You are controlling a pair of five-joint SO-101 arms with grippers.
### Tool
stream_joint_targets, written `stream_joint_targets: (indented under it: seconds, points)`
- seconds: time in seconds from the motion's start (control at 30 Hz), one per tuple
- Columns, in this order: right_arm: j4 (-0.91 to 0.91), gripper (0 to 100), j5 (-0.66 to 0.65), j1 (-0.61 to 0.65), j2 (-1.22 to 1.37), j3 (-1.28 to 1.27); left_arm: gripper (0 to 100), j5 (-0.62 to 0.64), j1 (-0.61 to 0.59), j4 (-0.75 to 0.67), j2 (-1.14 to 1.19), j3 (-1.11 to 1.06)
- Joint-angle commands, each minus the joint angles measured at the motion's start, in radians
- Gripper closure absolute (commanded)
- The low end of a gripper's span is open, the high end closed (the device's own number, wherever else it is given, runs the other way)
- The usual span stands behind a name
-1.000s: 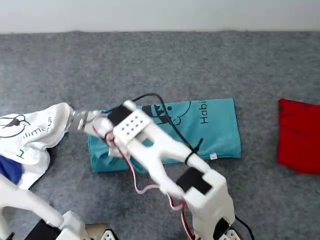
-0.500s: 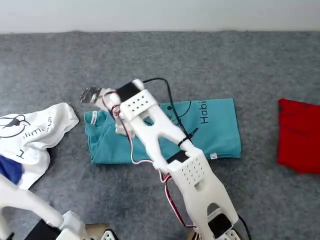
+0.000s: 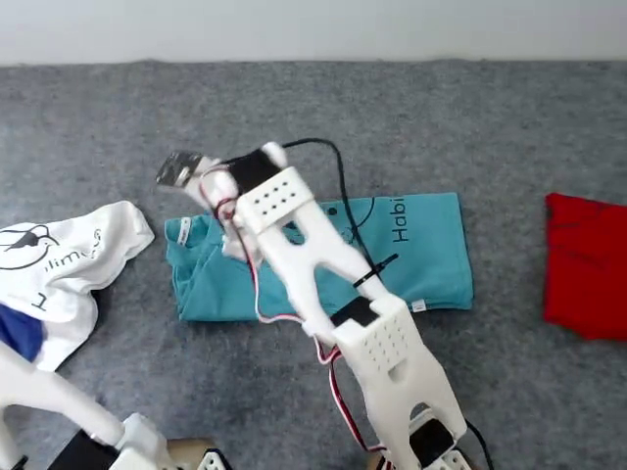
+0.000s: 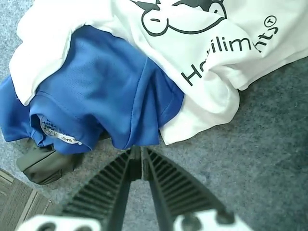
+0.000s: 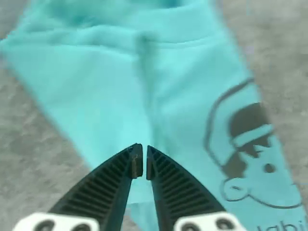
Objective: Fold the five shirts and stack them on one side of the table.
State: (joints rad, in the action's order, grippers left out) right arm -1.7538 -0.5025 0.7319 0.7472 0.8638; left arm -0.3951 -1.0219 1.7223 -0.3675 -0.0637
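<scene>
1. Right end effector (image 5: 142,162), closed on nothing, has moved slightly farther out, still over the left part of the teal shirt (image 3: 421,250), mid-desk (image 3: 392,117).
2. Left end effector (image 4: 142,161), closed and empty, hangs over the blue shirt (image 4: 110,96).

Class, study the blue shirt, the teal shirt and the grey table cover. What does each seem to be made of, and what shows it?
The blue shirt: likely sports mesh, faintly shiny; tiny holes show.
The teal shirt: probably cotton knit, matt; soft rounded folds.
The table cover: looks like felt or short carpet; fuzzy, speckled grey.
</scene>
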Motion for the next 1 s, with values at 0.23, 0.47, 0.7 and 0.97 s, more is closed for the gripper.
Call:
stream_joint_targets:
  seconds: [0.23,0.47,0.7,0.97]
  points:
    - [0.234,98.9,0.006,0.091,-0.013,-0.058,99,-0.002,0.002,-0.009,-0.032,-0.016]
    - [0.278,98.9,0.009,0.074,0.070,-0.028,99,-0.003,-0.005,-0.012,-0.037,-0.094]
    - [-0.042,98.7,0.012,0.042,0.021,0.153,99,-0.003,0.002,-0.014,-0.037,-0.093]
    - [-0.047,98.6,0.140,-0.174,-0.171,-0.052,99,-0.006,0.002,-0.048,-0.037,-0.094]
